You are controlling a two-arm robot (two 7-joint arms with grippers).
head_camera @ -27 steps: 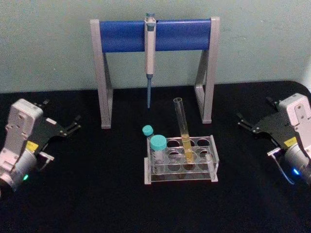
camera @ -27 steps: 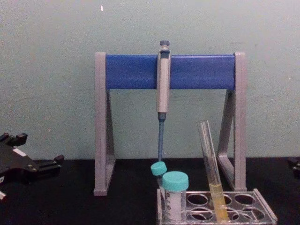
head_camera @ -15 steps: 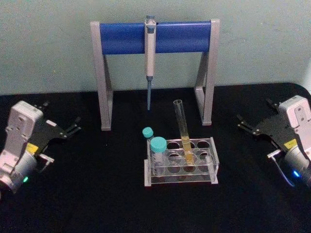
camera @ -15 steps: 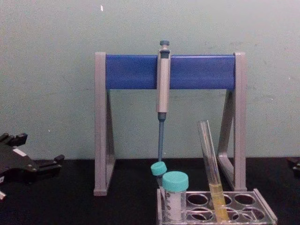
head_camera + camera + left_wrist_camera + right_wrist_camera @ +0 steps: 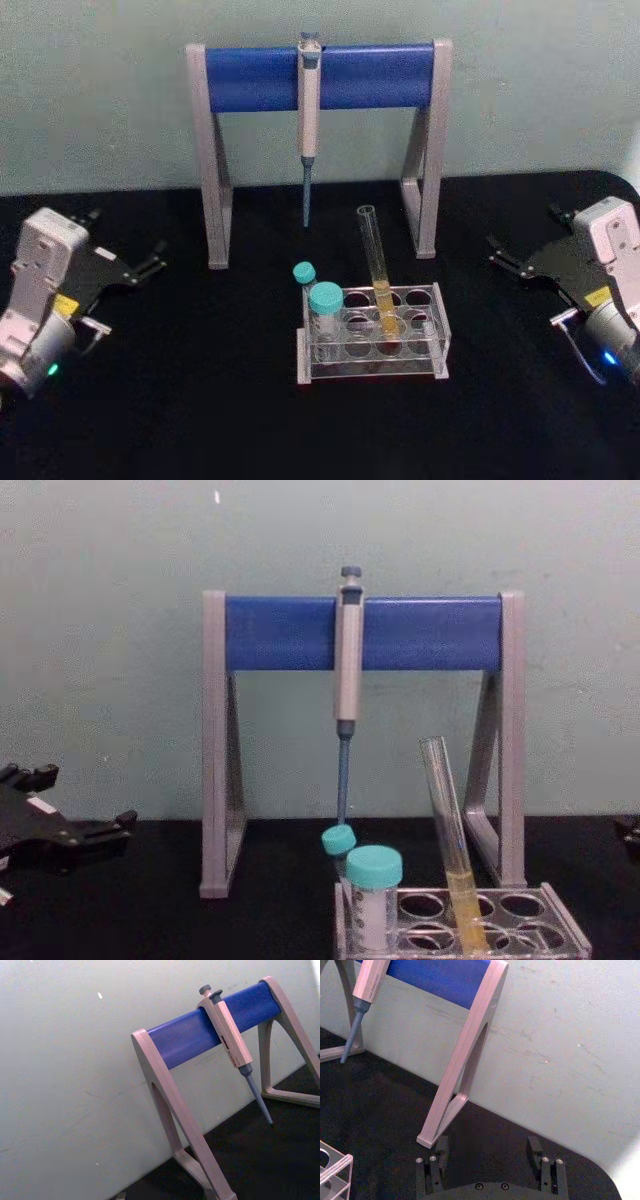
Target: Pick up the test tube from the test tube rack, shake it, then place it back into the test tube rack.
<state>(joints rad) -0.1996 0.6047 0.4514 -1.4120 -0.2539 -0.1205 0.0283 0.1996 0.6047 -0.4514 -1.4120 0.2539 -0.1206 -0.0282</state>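
The test tube (image 5: 378,268) is a long clear glass tube with yellow liquid at its bottom. It leans in a hole of the low clear test tube rack (image 5: 372,373) at the table's centre; the chest view shows the test tube (image 5: 450,840) rising well above the test tube rack (image 5: 562,918). My left gripper (image 5: 128,238) rests open at the far left, well away from the rack. My right gripper (image 5: 522,228) rests open at the far right, also apart; in its wrist view the right gripper (image 5: 487,1147) holds nothing between its fingers.
Two teal-capped vials (image 5: 324,298) stand in the rack's left end. Behind the rack is a grey-and-blue pipette stand (image 5: 320,75) with a pipette (image 5: 308,110) hanging from it, close to the wall. Black table surface lies open on both sides of the rack.
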